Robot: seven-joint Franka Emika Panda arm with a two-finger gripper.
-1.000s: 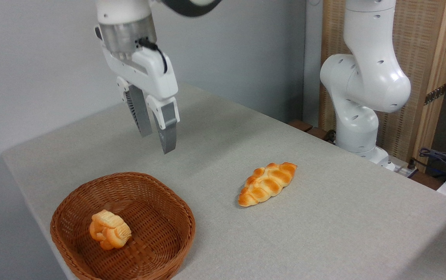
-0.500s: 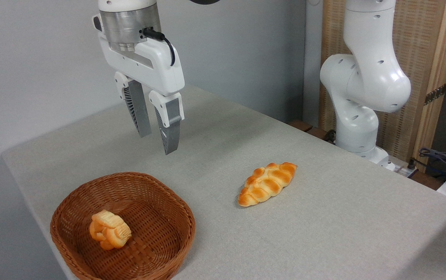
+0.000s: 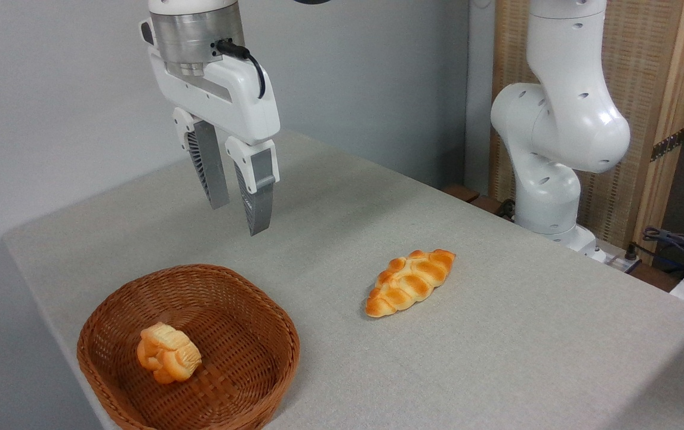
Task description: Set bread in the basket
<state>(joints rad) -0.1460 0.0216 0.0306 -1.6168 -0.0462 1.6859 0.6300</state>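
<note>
Orange-golden, the small knobbly bun [image 3: 168,360] lies tipped on its side inside the reddish-brown woven wicker basket [image 3: 258,334], below and to the left of the white two-finger gripper [image 3: 237,215], whose grey fingers hang apart and empty.

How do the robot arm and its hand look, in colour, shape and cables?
The arm is glossy white with rounded joints. The hand has a white body under a silver metal ring, two grey fingers with ribbed inner sides, and a black cable.

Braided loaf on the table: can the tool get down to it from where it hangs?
Probably yes. The loaf lies alone on bare table, and the empty, open tool hangs above, nothing between.
</note>
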